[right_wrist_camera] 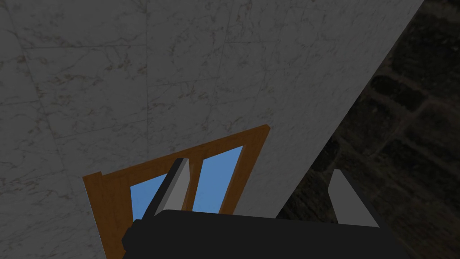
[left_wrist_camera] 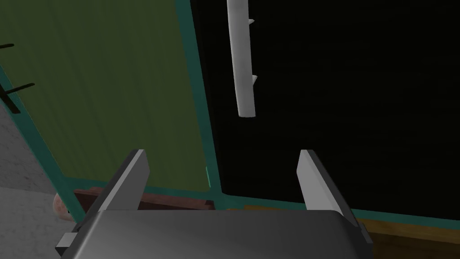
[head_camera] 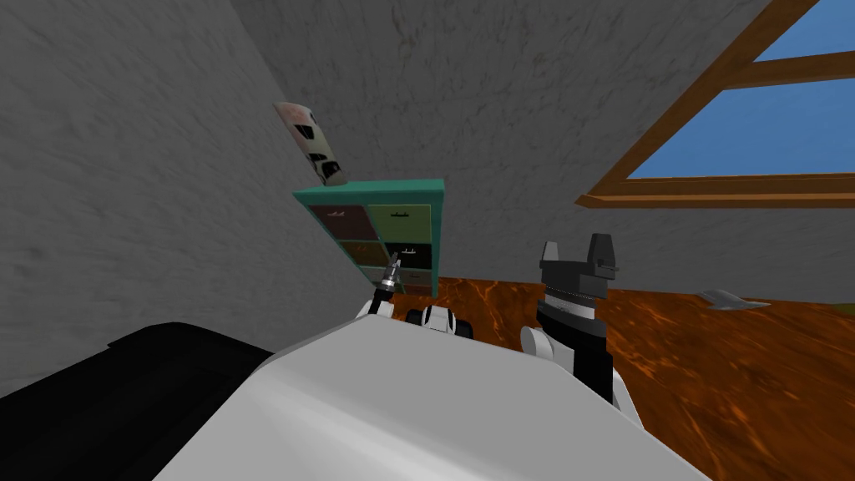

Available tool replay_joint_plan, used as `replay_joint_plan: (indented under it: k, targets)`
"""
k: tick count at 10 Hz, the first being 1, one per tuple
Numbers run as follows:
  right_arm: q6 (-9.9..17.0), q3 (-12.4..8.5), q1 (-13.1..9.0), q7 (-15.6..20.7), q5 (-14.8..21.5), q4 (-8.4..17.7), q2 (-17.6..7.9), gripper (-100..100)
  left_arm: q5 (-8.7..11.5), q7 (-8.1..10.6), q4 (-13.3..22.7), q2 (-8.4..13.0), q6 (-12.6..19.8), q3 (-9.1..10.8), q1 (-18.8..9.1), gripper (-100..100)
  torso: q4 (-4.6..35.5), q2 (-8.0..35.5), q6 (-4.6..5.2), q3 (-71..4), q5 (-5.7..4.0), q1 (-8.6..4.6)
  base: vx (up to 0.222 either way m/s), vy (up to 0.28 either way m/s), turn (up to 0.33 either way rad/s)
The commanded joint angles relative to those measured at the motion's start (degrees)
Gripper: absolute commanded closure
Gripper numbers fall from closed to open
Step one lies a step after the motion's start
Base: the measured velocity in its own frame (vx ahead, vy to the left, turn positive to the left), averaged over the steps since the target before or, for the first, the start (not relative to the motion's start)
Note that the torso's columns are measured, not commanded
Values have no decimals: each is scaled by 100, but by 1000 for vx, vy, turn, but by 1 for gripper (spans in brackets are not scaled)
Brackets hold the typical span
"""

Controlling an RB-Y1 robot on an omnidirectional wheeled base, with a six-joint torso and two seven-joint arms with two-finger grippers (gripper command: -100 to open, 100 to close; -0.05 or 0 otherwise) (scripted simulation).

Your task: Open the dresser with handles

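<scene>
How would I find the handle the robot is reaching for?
Find the teal dresser against the grey wall, a patterned cylinder standing on top. Among its coloured fronts, look at the black drawer beside the olive green drawer. Its handle is a pale grey bar just ahead of the open left end effector; the green drawer's handle is thin and dark.

No legible text; dark marks on cylinder (head_camera: 311, 144) atop dresser (head_camera: 376, 225) unreadable.

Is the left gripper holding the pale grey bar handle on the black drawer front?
No, the left gripper stands open, with the pale grey bar handle on the black drawer front beyond its fingertips.
</scene>
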Motion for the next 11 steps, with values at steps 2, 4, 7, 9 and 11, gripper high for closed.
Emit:
replay_joint_plan:
  k: [2,4,7,9,11]
  targets:
    - [0,0,0,0,0,0,0,0,-13,-29,393,-489,-112,-15,-57,-100,1,4,0,2,-1,-4,73,-42,-11]
    - [0,0,-1,0,0,0,0,0,-11,-20,359,-517,-89,-16,-44,-100,3,9,0,6,1,5,36,-14,-3]
    - [0,-1,0,0,0,0,-1,0,-4,-9,227,-508,84,6,-101,-100,-2,-10,0,-5,0,0,42,5,-3]
    - [0,0,-1,0,0,0,0,0,-11,-18,274,-526,29,-10,-62,100,4,18,0,11,-2,-10,-26,-10,7]
    - [0,0,-3,0,0,0,0,0,-23,0,107,-512,92,-50,17,100,1,16,1,9,3,4,-155,-8,17]
